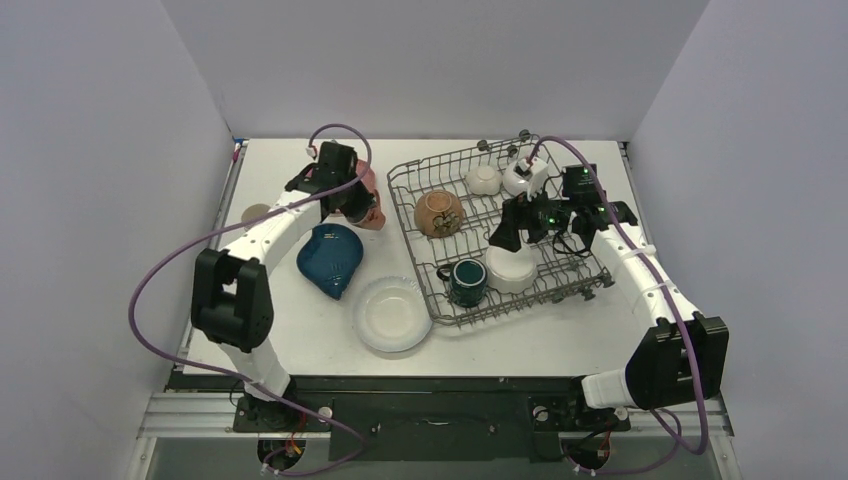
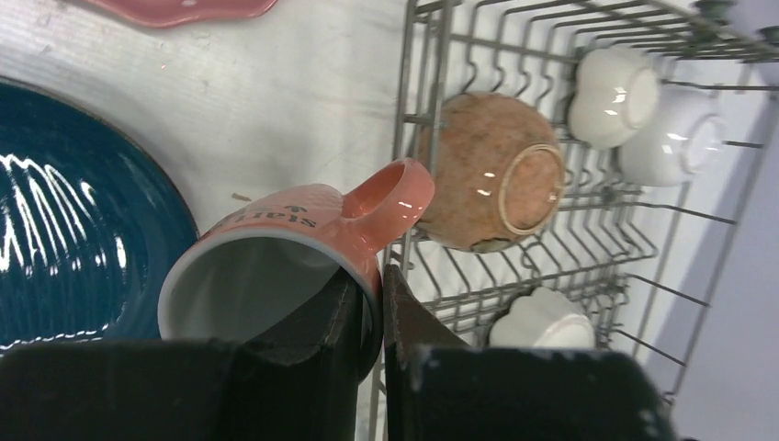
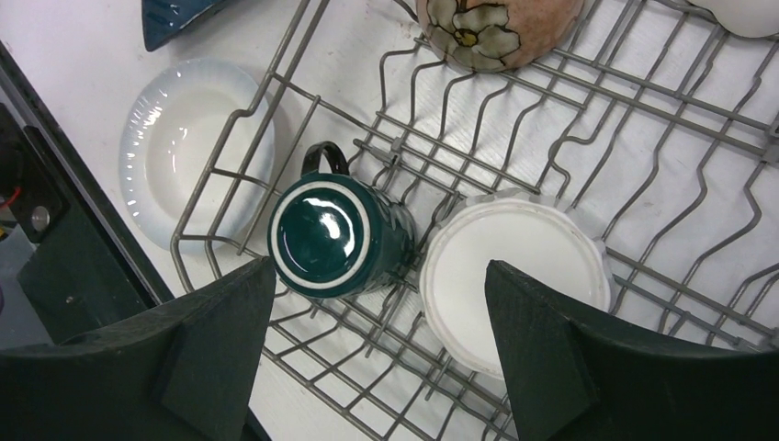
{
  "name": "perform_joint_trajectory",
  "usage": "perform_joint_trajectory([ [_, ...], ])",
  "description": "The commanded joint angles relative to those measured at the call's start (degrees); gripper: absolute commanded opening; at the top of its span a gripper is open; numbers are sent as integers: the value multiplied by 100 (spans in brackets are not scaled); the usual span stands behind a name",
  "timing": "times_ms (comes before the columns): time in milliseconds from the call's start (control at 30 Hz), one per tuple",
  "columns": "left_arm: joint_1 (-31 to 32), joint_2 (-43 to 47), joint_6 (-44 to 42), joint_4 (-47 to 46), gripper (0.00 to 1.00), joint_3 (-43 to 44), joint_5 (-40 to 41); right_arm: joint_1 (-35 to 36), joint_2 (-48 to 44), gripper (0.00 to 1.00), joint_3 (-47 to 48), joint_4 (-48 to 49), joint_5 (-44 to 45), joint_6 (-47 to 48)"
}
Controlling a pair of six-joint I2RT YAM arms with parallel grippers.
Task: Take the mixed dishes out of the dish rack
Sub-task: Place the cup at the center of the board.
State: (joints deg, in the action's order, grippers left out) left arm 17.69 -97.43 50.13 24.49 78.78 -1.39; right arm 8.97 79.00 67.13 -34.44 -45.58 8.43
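The orange cup [image 2: 276,243] is out of the dish rack [image 1: 420,290] and hangs tilted just beside the rack's left wall, with its handle pointing towards the wires. The left gripper [image 2: 378,303] is clamped on the cup's rim, one finger inside the mouth and one outside. I cannot tell whether the cup touches the table [image 1: 310,325] yet.

Around it lie dishes already unloaded. The dark blue leaf-shaped dish [image 1: 331,258] is just beside the cup, the pink plate [image 2: 174,7] lies a little farther back, and the white plate [image 1: 392,313] sits by the rack's near corner.

Inside the rack I count five pieces left: the brown bowl [image 1: 439,213], two small white bowls [image 1: 483,180] at the back, and the dark green mug [image 3: 321,234] next to a white bowl [image 3: 514,243]. The mug and that white bowl are bottom-up and touching.

The right gripper [image 3: 378,276] hovers above that pair with its jaws wide apart and holds nothing.

So I'd say the step in hand is setting the cup down, with the job perhaps half done. The left arm needs a bare patch between the blue dish and the rack. It should bring the cup upright or lay it gently, then let go without knocking the pink plate.

The right arm looks lined up for the mug or the white bowl. It must drop between the prongs and close on only one of them.
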Motion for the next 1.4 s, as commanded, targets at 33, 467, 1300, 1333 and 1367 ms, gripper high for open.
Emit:
perform_joint_trajectory([
  [33, 233, -660, -72, 1080, 0, 1129, 1049, -12, -201, 80, -26, -98, 195, 452],
  [467, 409, -1810, -173, 1584, 1, 2182, 1164, 975, 33, 80, 41, -556, 843, 1455],
  [1300, 402, -1926, -187, 1491, 57, 2121, 593, 2551, 1374, 81, 352, -580, 2894, 983],
  [1333, 402, -1901, -192, 1481, 58, 2100, 577, 2550, 1360, 81, 353, -585, 2909, 978],
  [1367, 402, -1839, -195, 1465, 59, 2063, 547, 2548, 1334, 81, 353, -587, 2940, 977],
])
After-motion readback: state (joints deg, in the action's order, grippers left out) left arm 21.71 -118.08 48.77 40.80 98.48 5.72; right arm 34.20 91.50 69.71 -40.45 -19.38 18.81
